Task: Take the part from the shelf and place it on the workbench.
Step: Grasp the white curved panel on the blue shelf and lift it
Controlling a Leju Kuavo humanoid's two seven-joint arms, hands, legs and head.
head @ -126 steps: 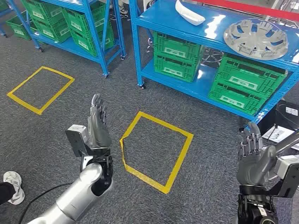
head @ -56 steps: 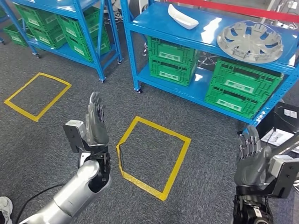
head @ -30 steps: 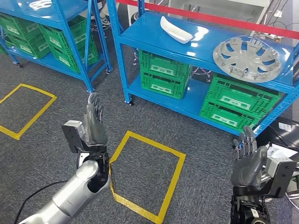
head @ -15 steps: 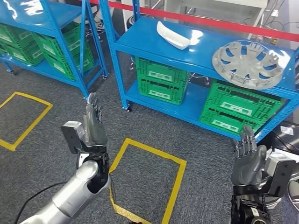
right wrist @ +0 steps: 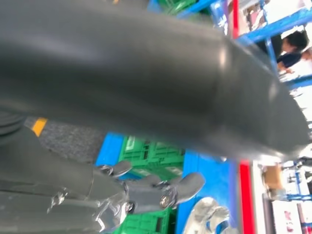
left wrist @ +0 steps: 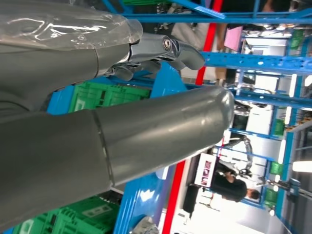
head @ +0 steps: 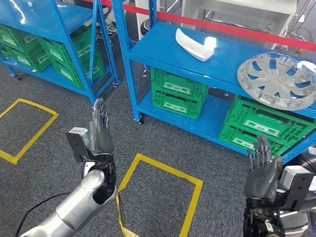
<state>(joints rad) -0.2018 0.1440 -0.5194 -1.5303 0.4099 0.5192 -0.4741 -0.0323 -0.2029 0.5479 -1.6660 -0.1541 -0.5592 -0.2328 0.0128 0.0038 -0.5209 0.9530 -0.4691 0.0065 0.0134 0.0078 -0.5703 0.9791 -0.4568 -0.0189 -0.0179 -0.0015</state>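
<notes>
The part to fetch looks like either the silver wheel cover [head: 277, 80], lying flat at the right end of the blue shelf's [head: 223, 66] top deck, or the white curved piece [head: 193, 44] near the deck's back edge; I cannot tell which. From the head view, the cover seems light, thin, rigid plastic and probably slick, so I would take it by the rim on both sides. The left hand [head: 99, 131] and right hand [head: 263, 168] are raised, fingers straight and apart, holding nothing. Green crates [head: 178, 92] sit on the lower deck; yellow tape [head: 164, 197] marks the carpet.

In the left wrist view, the left hand's thumb [left wrist: 162, 131] stands clear of the fingers [left wrist: 165, 48].

In the right wrist view, the cover's silver edge [right wrist: 206, 217] lies beyond the spread fingers [right wrist: 162, 192].
</notes>
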